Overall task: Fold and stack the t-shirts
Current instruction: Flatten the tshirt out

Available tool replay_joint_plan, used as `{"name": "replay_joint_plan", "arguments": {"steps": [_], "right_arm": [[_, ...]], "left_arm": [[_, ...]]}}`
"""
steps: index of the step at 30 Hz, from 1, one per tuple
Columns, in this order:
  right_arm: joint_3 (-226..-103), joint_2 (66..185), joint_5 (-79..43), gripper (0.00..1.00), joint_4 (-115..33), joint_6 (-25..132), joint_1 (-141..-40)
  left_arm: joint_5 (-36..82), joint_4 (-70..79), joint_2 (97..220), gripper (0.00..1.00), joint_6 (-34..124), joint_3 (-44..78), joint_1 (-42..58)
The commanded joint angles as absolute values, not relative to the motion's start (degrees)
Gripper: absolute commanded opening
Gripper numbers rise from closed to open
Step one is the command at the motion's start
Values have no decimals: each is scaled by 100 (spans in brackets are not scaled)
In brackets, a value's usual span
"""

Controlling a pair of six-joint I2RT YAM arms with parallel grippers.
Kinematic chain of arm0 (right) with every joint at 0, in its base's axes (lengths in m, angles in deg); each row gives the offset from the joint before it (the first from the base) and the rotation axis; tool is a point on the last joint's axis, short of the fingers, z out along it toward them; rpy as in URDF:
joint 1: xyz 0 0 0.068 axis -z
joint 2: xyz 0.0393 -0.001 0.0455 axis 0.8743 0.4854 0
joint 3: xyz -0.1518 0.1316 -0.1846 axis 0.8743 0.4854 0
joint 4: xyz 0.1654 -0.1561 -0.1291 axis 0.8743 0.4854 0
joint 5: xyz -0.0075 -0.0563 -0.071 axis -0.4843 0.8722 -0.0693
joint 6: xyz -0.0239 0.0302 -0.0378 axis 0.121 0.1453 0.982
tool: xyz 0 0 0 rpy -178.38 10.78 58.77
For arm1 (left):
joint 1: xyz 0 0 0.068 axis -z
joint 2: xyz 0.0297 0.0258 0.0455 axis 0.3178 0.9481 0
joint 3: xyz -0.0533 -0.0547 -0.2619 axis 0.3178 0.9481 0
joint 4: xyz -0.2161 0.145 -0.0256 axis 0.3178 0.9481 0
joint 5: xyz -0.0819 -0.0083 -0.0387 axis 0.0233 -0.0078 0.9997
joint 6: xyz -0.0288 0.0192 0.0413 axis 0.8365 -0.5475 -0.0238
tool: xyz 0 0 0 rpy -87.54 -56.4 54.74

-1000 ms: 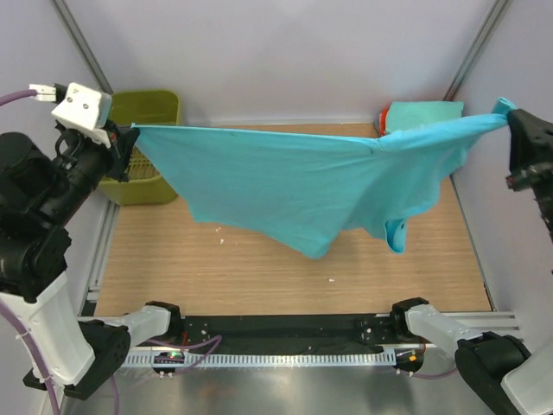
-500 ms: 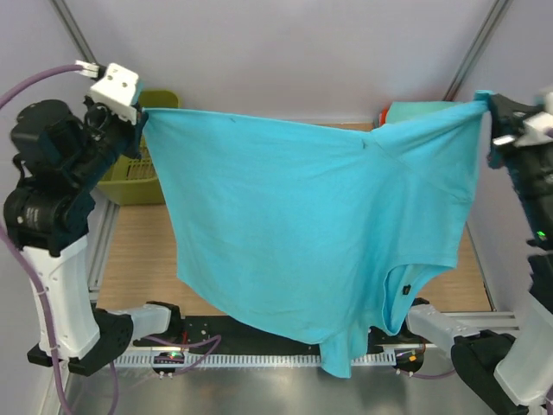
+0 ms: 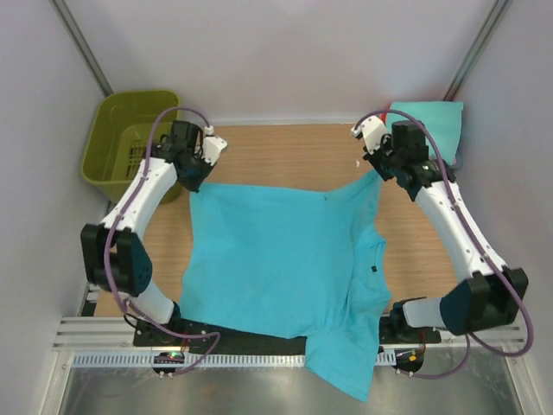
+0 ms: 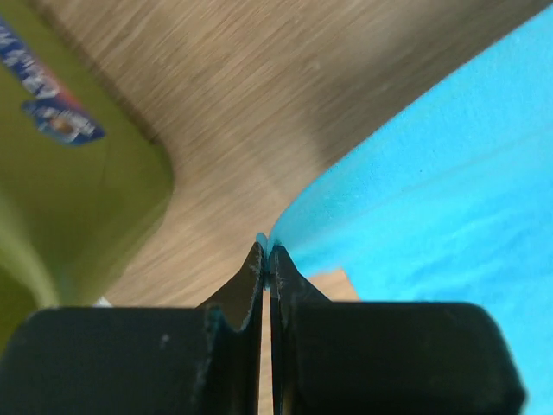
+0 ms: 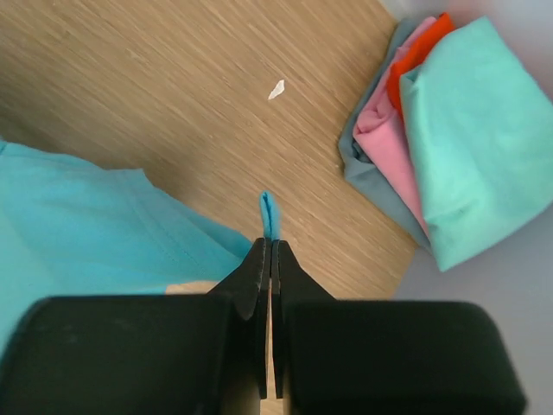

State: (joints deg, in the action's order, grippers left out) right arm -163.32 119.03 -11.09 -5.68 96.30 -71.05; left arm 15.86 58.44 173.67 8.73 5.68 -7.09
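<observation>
Pinching far corners of the bright turquoise-blue cloth t-shirt (image 3: 276, 259), your left gripper (image 4: 266, 252) and right gripper (image 5: 270, 246) clamp it; it lies spread, overhanging the near edge of the wooden table (image 3: 276, 147). Blue sticker (image 4: 54, 121) on the olive-green slotted plastic basket (image 3: 121, 117): unreadably blurred.

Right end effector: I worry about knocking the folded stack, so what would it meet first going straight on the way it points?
Past the turquoise t-shirt it pinches, the right end effector probably meets bare table; the folded stack sits off to the side. Depth is unclear.
</observation>
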Motion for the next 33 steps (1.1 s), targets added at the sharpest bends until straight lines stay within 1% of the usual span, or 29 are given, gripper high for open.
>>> {"name": "replay_joint_plan", "arguments": {"steps": [1, 2, 3, 5, 6, 8, 9, 10, 11, 12, 15, 16, 19, 23, 27, 30, 33], "right_arm": [[-16744, 12685, -1174, 1, -1907, 9821, -6949], [-16868, 13254, -1183, 1, -1960, 9778, -6896], [-17026, 13625, -1122, 1, -1969, 9699, -6870], [-17623, 14223, -1147, 1, -1978, 9593, -6782], [-17868, 14896, -1069, 1, -1952, 9584, -6773], [-18773, 15558, -1042, 1, -1742, 9584, -6773], [-19124, 16162, -1042, 1, -1610, 9593, -6773], [-19824, 16517, -790, 1, -1426, 9558, -6773], [-20179, 16825, -718, 1, -1329, 9540, -6781], [-20826, 17402, -621, 1, -1250, 9523, -6773], [-21761, 18152, -515, 1, -1056, 9522, -6773], [-22313, 18555, -462, 1, -1021, 9522, -6781], [-22949, 18998, -409, 1, -1177, 9663, -6799], [-22784, 19139, -427, 1, -1793, 9733, -6843], [-22784, 19271, -374, 1, -2206, 9812, -6922], [-23029, 19359, -313, 1, -2260, 9839, -6992], [-22882, 19132, -225, 1, -2294, 9813, -7063]], "left_arm": [[1617, 5179, 18128, 0, 826, -147, -763], [1599, 5179, 18348, 0, 835, -316, -816], [1616, 5152, 18794, 0, 852, -456, -851], [1564, 5047, 19209, 0, 949, -894, -939], [1555, 5064, 19586, 0, 958, -1063, -965], [1520, 5117, 19975, 0, 958, -1588, -1018], [1354, 5126, 20307, 0, 940, -1774, -1018], [1300, 5143, 20458, 0, 940, -1941, -1027], [1265, 5187, 20599, 0, 957, -2108, -1036], [1212, 5213, 20879, 0, 984, -2441, -1045], [1159, 5301, 21250, 0, 1107, -3065, -1088], [1107, 5345, 21494, 0, 1116, -3242, -1106], [1019, 5425, 21803, 0, 1186, -3751, -1150], [826, 5320, 22199, 0, 1230, -4149, -1168], [650, 4995, 22218, 0, 1248, -4105, -1176], [649, 4898, 22130, 0, 1327, -4114, -1211], [746, 4819, 21920, 0, 1371, -4062, -1220]]}}
